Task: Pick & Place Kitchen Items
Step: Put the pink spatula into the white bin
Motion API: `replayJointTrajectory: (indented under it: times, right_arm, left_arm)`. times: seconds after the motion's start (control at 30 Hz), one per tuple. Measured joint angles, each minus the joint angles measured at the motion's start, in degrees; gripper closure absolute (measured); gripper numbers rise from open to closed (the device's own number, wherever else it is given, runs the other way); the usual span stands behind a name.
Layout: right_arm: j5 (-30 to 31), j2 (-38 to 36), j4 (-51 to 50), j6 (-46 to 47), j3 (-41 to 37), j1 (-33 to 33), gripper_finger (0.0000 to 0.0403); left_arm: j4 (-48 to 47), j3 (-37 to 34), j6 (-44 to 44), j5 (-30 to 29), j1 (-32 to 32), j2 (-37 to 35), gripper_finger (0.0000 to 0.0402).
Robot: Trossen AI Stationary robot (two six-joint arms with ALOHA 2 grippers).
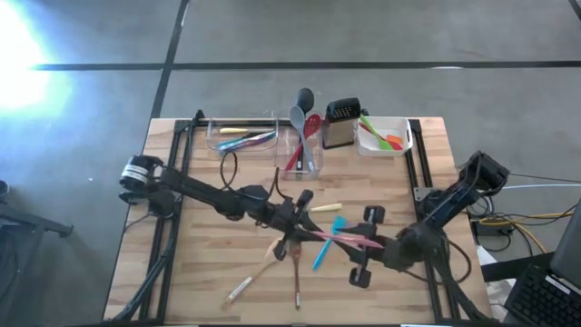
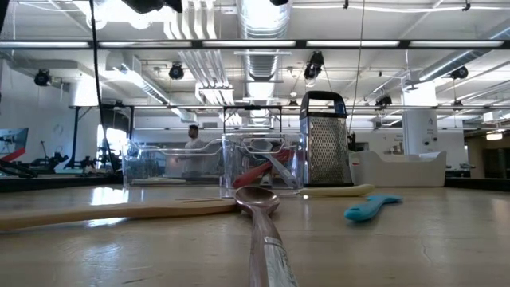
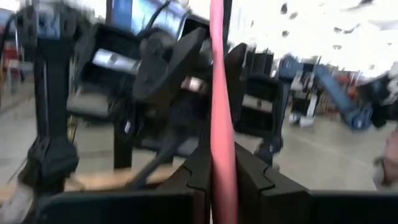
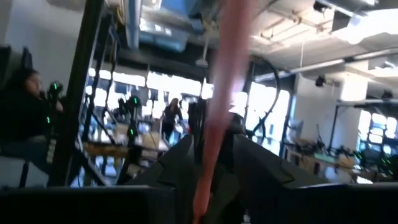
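Note:
A slim pink utensil (image 1: 340, 239) hangs level above the middle of the table, between my two grippers. My left gripper (image 1: 295, 227) is shut on its left end and my right gripper (image 1: 379, 245) is opening around its right end. Under it lie a blue spoon (image 1: 329, 241), two wooden spoons (image 1: 259, 268) (image 1: 297, 277) and a cream-handled tool (image 1: 327, 207), all flat on the table. A clear tub (image 1: 304, 145) holds upright grey, black and red utensils. In the low view both grippers are out of sight above. My left gripper pinches the pink utensil's handle (image 3: 221, 143) between its two fingers (image 3: 199, 171), coming level from the table's left, and the handle runs on away from it. My right gripper opens its fingers around the handle's other end (image 4: 211, 155), from the table's right. The utensil is lifted clear.
At the far edge stand a flat clear tub (image 1: 241, 138) with utensils, the steel box grater (image 1: 340, 123) and a white tub (image 1: 386, 136) with green-orange tools. A person (image 2: 193, 142) stands in the room beyond. Bare wood lies at the near left (image 1: 182, 272).

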Motion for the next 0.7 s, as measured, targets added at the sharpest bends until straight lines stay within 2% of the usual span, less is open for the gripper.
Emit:
replayJointTrajectory:
  times: [0.17, 0.27, 0.37, 0.57, 0.63, 0.7]
  right_arm:
    - [11.29, -2.54, -5.37, 0.68, 0.00, 6.22, 0.0248]
    - [17.33, -4.10, -11.47, 5.26, 0.00, 9.82, 0.0223]
    - [20.60, -6.17, -18.59, 12.24, 0.00, 12.76, 0.0205]
    - [21.74, -11.19, -35.74, 27.67, 0.09, 14.37, 0.0183]
    - [21.45, -13.24, -43.12, 33.71, 0.35, 12.90, 0.0180]
    - [18.47, -15.55, -51.51, 40.77, 0.44, 10.88, 0.0179]
  left_arm:
    - [-17.01, 0.02, 2.01, -0.33, 0.28, -6.38, 0.0367]
    - [-28.36, 0.37, 2.52, -0.98, 0.54, -10.47, 0.0367]
    - [-40.83, 1.23, 2.62, -1.62, 0.90, -13.98, 0.0367]
    - [-66.92, 5.53, -0.76, -2.10, 1.09, -16.64, 0.0367]
    - [-75.26, 7.67, -2.52, -0.61, 1.13, -15.83, 0.0367]
    - [-81.07, 9.96, -3.75, 1.84, 1.11, -14.54, 0.0367]
